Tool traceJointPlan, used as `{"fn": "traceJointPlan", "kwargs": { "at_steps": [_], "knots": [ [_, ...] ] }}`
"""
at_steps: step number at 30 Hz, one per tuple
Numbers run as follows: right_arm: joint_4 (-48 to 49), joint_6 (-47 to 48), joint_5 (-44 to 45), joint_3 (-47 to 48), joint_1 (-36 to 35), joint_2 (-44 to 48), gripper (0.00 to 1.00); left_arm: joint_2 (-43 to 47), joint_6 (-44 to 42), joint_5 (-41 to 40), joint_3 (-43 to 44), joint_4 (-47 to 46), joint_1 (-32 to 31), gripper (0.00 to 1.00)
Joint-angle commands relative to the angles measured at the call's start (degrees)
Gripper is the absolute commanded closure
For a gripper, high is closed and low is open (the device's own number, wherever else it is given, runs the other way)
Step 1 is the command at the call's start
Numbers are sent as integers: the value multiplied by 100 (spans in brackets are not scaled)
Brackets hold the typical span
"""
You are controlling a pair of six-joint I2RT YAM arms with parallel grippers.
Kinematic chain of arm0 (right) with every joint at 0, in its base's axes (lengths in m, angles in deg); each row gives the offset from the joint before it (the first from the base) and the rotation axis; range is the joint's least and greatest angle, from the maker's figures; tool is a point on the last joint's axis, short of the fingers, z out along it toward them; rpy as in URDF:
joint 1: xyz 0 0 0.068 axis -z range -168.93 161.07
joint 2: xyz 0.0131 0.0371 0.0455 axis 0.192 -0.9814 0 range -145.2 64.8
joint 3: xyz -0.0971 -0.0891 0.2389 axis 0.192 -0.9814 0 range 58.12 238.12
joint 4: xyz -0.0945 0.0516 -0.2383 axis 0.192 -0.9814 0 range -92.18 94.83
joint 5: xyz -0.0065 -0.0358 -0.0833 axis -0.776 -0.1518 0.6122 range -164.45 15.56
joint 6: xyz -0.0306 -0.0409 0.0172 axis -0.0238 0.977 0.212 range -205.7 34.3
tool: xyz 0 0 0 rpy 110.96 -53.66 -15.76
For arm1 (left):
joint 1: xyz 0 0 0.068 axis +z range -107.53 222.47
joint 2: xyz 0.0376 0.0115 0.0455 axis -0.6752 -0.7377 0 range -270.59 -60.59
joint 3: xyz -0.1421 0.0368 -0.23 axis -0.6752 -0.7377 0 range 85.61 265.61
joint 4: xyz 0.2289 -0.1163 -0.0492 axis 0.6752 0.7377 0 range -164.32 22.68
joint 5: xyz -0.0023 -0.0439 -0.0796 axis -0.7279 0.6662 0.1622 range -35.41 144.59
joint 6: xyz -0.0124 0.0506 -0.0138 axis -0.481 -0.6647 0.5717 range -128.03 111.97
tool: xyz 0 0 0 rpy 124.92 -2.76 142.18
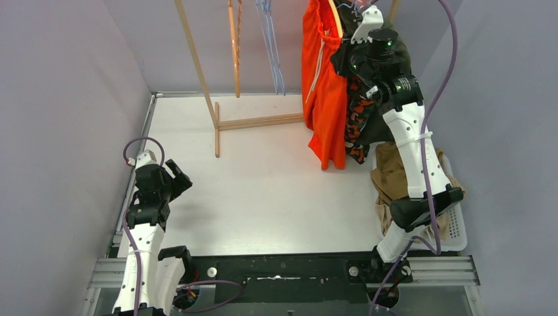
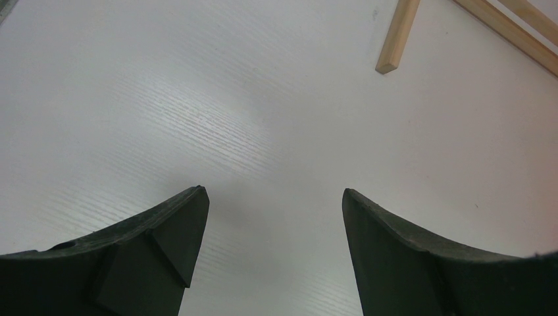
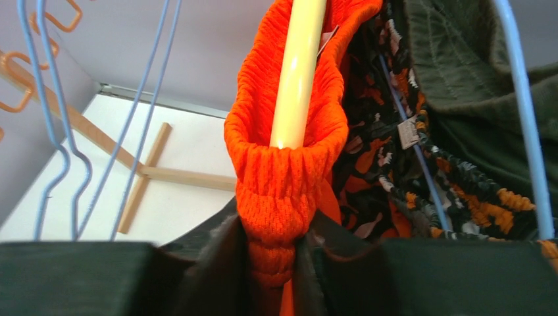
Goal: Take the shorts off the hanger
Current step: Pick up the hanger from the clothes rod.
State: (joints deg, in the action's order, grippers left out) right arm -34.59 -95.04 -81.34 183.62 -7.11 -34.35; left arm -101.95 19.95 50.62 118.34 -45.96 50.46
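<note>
1. The wooden rack [image 1: 197, 66] at the back of the table [image 1: 276, 191] carries bare blue hangers [image 1: 270, 46] on its left. I take those as pairs already removed.
2. The white basket [image 1: 458, 230] by my right base holds beige shorts [image 1: 391, 178] in a crumpled heap, so part of the job looks done.
3. Three pairs hang at the rack's right end: the orange-red shorts [image 1: 324, 99], the camouflage shorts [image 1: 358, 118] just beside them, and the dark green shorts [image 3: 474, 85] behind those.
4. The orange-red waistband is looped over a cream bar [image 3: 299, 72], so this pair is not yet off.
5. My right gripper [image 3: 276, 263] is raised to the rack, its jaws pinching the bunched orange-red waistband just below that bar.
6. My left gripper [image 2: 275, 224] hangs low over bare table, well apart from the rack, with its jaws spread and holding nothing.
</note>
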Motion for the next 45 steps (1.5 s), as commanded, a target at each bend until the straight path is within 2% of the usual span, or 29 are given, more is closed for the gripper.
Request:
{"fn": "traceJointPlan", "kwargs": {
  "at_steps": [1, 5, 8, 19, 37, 45],
  "knots": [
    [1216, 9, 762, -499, -113, 222, 95, 11, -83, 97, 49, -399, 10, 26],
    [2434, 17, 972, -1558, -187, 778, 100, -24, -91, 131, 40, -411, 9, 26],
    [3032, -71, 1008, -1848, -185, 1039, 100, -42, -92, 150, 54, -418, 10, 26],
    [3473, -303, 566, -1361, -189, 988, 100, -48, -101, 190, 41, -426, 10, 26],
    [4325, -382, 62, -1656, -193, 1452, 100, -50, -110, 212, 45, -432, 10, 26],
    [4154, -555, 64, -1905, -199, 1668, 100, -52, -109, 212, 42, -435, 10, 26]
  ]
}}
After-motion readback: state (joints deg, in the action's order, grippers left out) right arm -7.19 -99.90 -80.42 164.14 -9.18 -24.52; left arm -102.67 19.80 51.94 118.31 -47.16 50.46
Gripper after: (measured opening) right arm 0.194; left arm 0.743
